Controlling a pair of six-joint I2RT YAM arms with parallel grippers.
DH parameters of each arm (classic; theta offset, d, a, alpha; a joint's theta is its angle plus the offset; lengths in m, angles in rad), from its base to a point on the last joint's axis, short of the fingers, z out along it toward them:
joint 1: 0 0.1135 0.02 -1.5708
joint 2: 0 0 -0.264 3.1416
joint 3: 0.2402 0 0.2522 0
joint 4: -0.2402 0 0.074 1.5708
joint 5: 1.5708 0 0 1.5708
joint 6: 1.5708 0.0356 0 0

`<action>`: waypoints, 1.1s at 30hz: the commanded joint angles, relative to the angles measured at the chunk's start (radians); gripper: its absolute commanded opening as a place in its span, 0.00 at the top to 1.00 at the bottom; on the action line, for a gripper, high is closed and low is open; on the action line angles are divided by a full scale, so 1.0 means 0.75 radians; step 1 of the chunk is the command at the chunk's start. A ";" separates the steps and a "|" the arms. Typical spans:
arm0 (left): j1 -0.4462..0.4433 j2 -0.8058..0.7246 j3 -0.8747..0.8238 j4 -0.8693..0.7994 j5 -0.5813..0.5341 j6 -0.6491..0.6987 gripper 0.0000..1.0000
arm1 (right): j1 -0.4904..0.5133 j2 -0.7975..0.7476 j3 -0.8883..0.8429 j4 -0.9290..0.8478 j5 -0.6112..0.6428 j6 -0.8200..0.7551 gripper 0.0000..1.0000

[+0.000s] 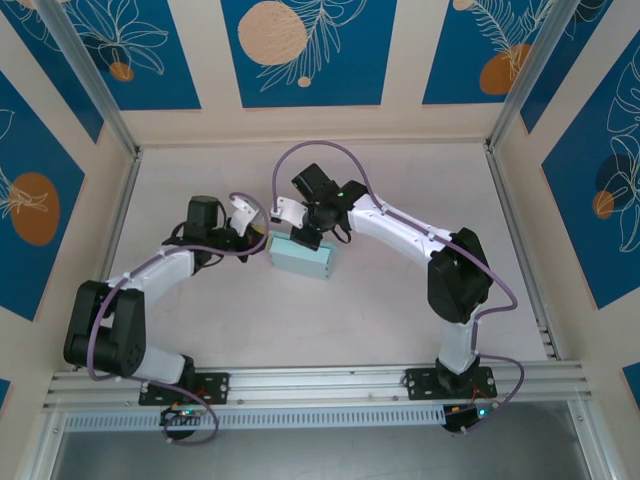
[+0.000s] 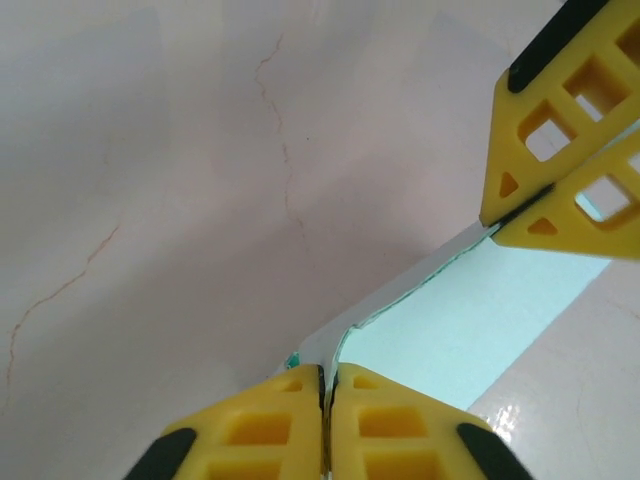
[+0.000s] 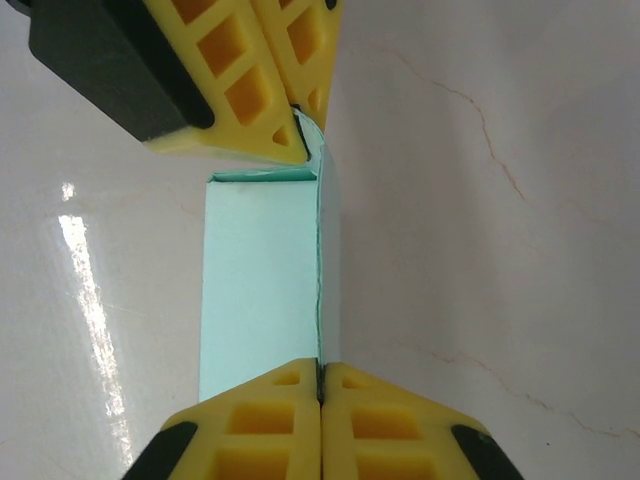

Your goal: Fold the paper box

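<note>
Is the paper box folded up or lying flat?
Folded up: the paper box shows a top face and a side wall in the top view.

Top external: fixed high behind near edge of desk point(image 1: 400, 320), facing steeply down; far off, whole workspace in frame.

Left wrist: very close, low over desk, facing forward past fingertips of left end effector point(image 2: 325, 375) at bottom edge.

Right wrist: equally close, facing down along right end effector point(image 3: 320, 370), fingertips at bottom edge.

Shared: both wrist views cover same folded edge of paper box point(image 1: 300, 260), each catching opposite end effector; top view holds that spot mid-frame.
</note>
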 commanded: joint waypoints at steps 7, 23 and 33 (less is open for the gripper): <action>-0.030 -0.142 -0.114 0.151 -0.105 -0.098 1.00 | 0.063 -0.070 -0.037 0.001 0.201 0.142 0.61; -0.107 -0.160 -0.099 0.079 -0.262 -0.053 1.00 | -0.058 -0.486 -0.249 0.052 0.291 0.808 0.46; -0.136 -0.092 0.001 -0.054 -0.391 -0.159 1.00 | -0.185 -0.593 -0.495 0.037 0.085 0.887 0.47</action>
